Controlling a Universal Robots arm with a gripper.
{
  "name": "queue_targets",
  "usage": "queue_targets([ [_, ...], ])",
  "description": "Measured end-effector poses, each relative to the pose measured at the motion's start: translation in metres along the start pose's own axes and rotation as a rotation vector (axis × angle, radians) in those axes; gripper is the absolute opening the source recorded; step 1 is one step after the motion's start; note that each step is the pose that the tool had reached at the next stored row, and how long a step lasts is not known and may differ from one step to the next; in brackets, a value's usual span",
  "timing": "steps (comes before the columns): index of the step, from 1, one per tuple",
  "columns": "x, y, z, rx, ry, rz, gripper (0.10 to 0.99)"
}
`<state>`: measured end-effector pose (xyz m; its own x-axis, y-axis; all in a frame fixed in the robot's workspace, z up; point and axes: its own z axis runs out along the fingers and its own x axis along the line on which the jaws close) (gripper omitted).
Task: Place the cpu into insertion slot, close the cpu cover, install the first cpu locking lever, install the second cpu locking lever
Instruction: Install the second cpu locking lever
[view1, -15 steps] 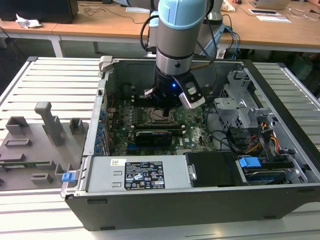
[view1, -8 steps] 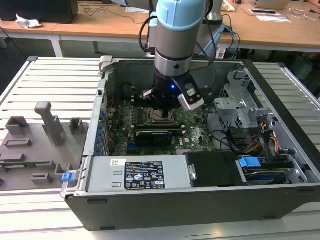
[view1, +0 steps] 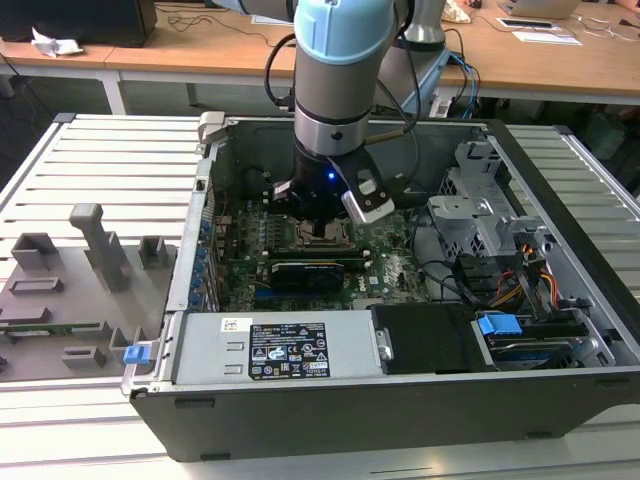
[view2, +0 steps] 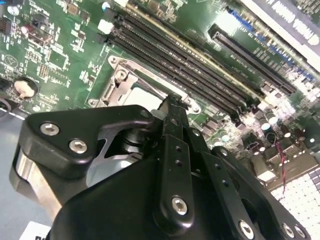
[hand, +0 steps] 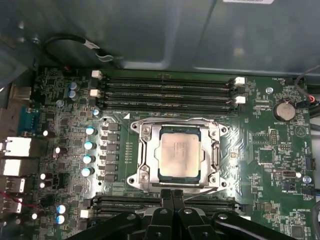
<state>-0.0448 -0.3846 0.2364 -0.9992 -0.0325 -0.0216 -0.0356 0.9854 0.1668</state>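
Gripper fingers pinched together, holding nothing, hover at the insertion slot's edge; cpu is seated, cpu cover closed over it. Locking levers' state I cannot tell.

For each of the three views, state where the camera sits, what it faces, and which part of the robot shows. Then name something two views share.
Exterior view: off the arm, above the open computer case, looking down into it; the arm reaches onto the motherboard.
First wrist view: on the arm, facing the motherboard squarely; the cpu sits in the insertion slot under the cpu cover; the end effector shows.
Second wrist view: on the arm, close and oblique; the end effector hides most of the slot.
Shared: both wrist views show the cpu and the memory slots.
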Motion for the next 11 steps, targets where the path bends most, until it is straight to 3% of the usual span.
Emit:
queue_targets([
  [6, 0.0085, -0.0024, 0.0009, -0.002, -0.0001, 0.000, 0.106],
  [11, 0.0109, -0.0035, 0.0077, -0.002, -0.0001, 0.000, 0.106],
])
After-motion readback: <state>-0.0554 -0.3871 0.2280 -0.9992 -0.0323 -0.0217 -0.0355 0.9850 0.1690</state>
